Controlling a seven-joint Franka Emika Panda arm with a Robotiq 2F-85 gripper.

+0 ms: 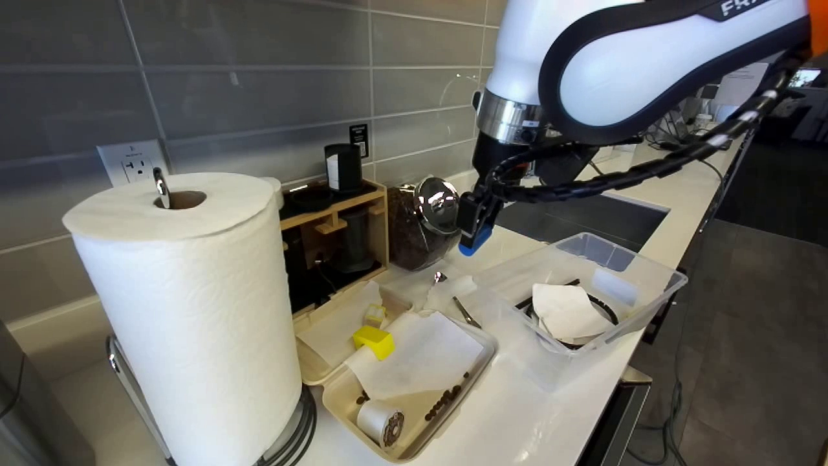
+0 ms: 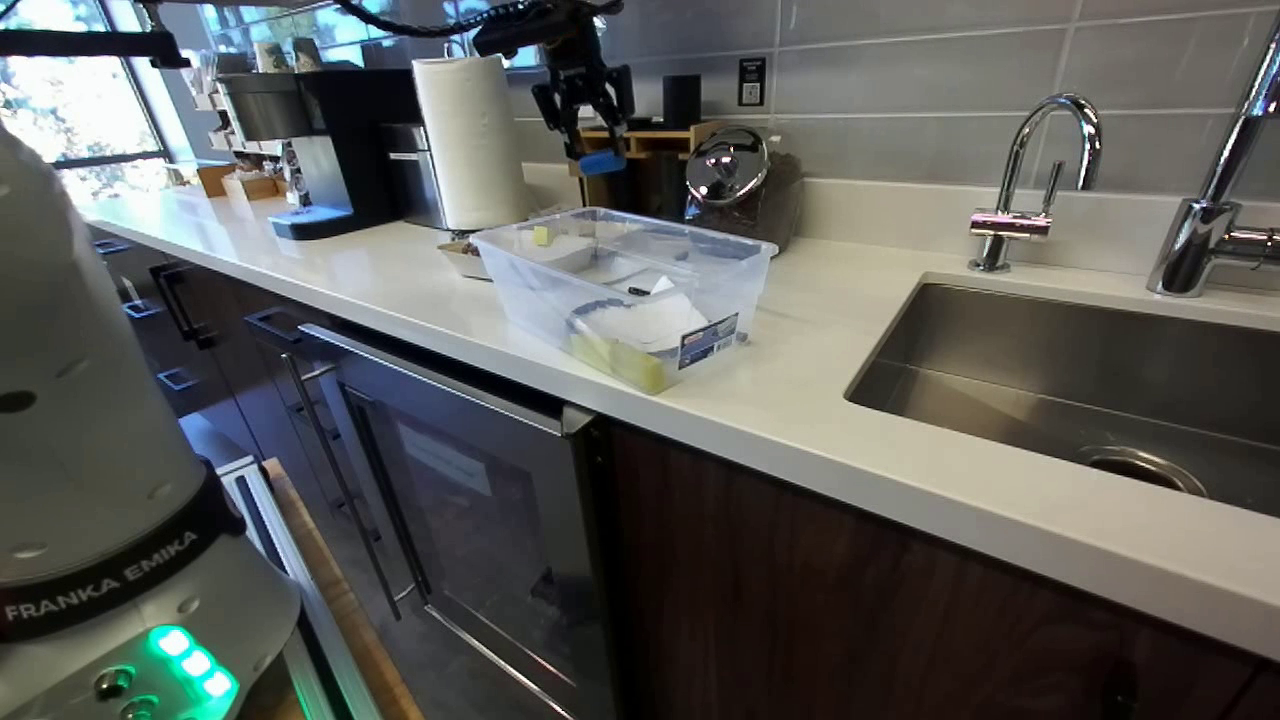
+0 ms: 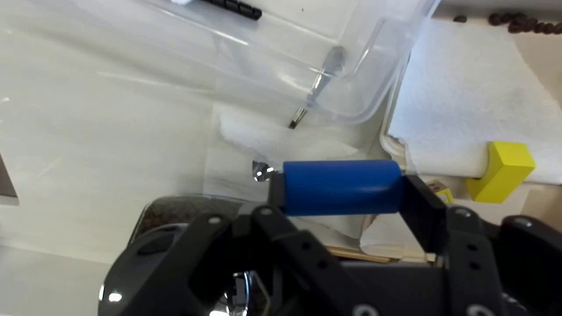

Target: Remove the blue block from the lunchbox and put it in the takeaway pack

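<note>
My gripper is shut on the dark-blue block, held crosswise between its fingertips. The blue block also shows in both exterior views, high above the counter. The takeaway pack is a beige clamshell lying open below, lower left of the gripper in that exterior view. Its corner shows right of the block in the wrist view. The pack holds white paper, a yellow block, a white cup and brown beads. The lunchbox is the clear plastic bin beside the pack.
The clear plastic bin with paper and black rings stands beside the pack. A metal-tipped tool lies between them. A jar with a shiny lid, a wooden shelf and a paper towel roll stand near. A sink lies farther along.
</note>
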